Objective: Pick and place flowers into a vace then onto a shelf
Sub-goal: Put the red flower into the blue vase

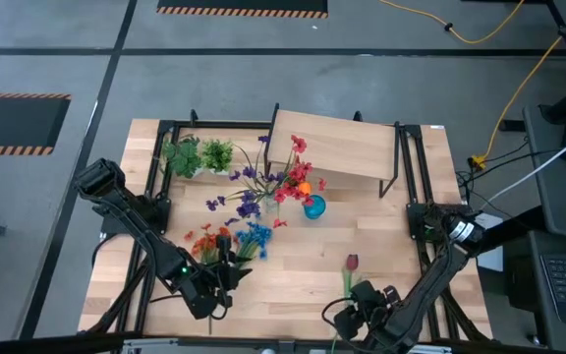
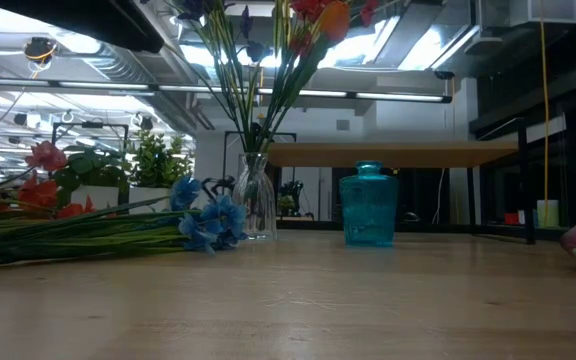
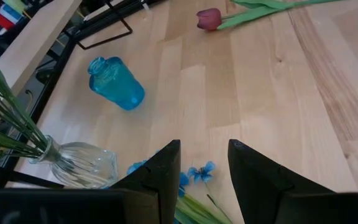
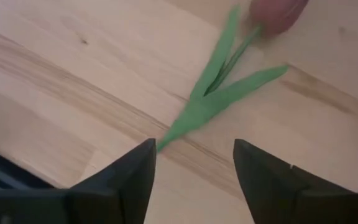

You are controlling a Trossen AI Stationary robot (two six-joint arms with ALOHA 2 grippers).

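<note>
A clear glass vase stands upright before the shelf and holds purple, red-pink and orange sprays. A blue spray and an orange-red spray lie flat on the tabletop. The dark red bud lies flat near the near edge, its stem pointing toward me. My left gripper is open above the blue blooms. My right gripper is open over the bud's stem end.
An empty blue glass vase stands right of the clear one. Two green leafy tufts sit at the far left. Black frame legs hold up the shelf. Bare wood lies between the vases and the bud.
</note>
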